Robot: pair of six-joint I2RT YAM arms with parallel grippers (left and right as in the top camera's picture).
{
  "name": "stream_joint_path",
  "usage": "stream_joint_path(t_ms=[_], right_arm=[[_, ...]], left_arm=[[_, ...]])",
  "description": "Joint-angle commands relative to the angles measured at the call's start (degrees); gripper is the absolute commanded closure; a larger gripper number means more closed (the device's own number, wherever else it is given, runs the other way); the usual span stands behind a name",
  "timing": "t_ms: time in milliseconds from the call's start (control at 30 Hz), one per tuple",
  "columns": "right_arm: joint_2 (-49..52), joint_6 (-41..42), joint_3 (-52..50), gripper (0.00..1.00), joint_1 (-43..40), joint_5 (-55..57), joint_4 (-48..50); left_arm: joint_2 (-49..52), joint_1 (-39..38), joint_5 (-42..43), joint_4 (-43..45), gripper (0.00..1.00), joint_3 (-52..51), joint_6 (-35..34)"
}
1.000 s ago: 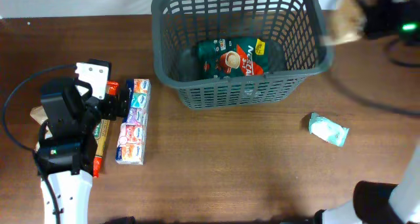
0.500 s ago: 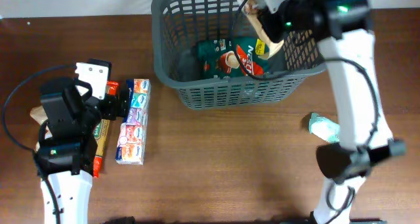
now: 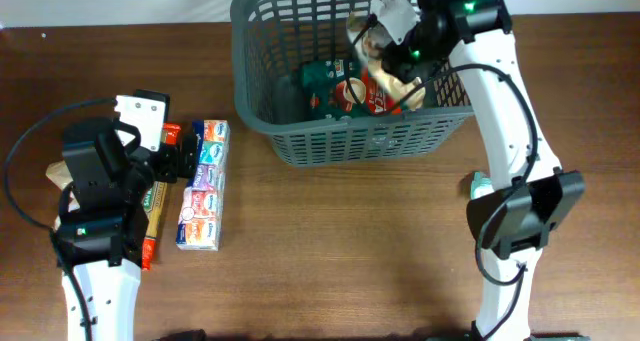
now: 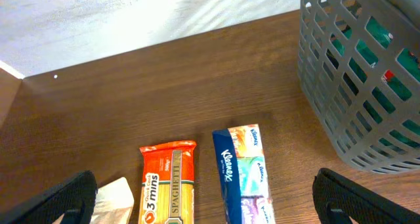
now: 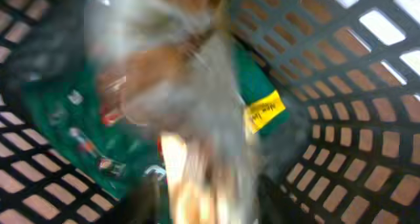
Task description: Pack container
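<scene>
Wooden table (image 3: 350, 241), white backdrop (image 4: 98, 20), left tool (image 4: 210, 199) wide, right tool (image 3: 388, 36) letting go of tan packet (image 3: 385, 76)

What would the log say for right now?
dark grey slotted plastic basket: green packet inside | right claw: over basket with blurry tan packet, grip unclear | left claw: open above blue tissue pack

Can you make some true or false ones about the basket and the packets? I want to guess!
1. The green Nescafe packet lies inside the basket. True.
2. The spaghetti packet is in the basket. False: it lies on the table, beside the Kleenex pack.
3. The left gripper is open and holds nothing. True.
4. The right gripper hangs over bare wood. False: it is above the basket.
</scene>
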Motion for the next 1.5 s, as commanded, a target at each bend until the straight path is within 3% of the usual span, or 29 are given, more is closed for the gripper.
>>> stream_joint_path(t_ms=[0,267,500,667,800,1033,1333,1467], right_arm=[[-2.0,2.9,-0.8,0.42,-0.2,3.8,0.5],[-16.8,9.2,-0.8,0.32,-3.5,9.3,1.1],[-29.6,15.3,-2.8,0.32,-20.5,9.1,2.3],[-37.6,20.8,-22.0,0.32,-36.1,4.5,10.1],[-40.1,25.7,-42.2,0.31,-42.7,-0.7,14.6],[-35.9,25.7,-61.4,0.32,-38.9,-4.0,15.3],[-28.6,25.7,-66.2,0.31,-32.8,-3.1,18.9],[-25.6,25.7,-66.2,0.26,-32.8,0.2,19.4]], left_arm=[[0.2,0.2,1.0,0.2,0.01,1.1,0.7],[0.2,0.2,1.0,0.2,0.01,1.1,0.7],[0.2,0.2,1.0,0.2,0.01,1.1,0.7],[0.2,0.2,1.0,0.2,0.01,1.1,0.7],[0.2,0.2,1.0,0.2,0.01,1.1,0.7],[0.2,0.2,1.0,0.2,0.01,1.1,0.7],[0.2,0.2,1.0,0.2,0.01,1.1,0.7],[0.2,0.2,1.0,0.2,0.01,1.1,0.7]])
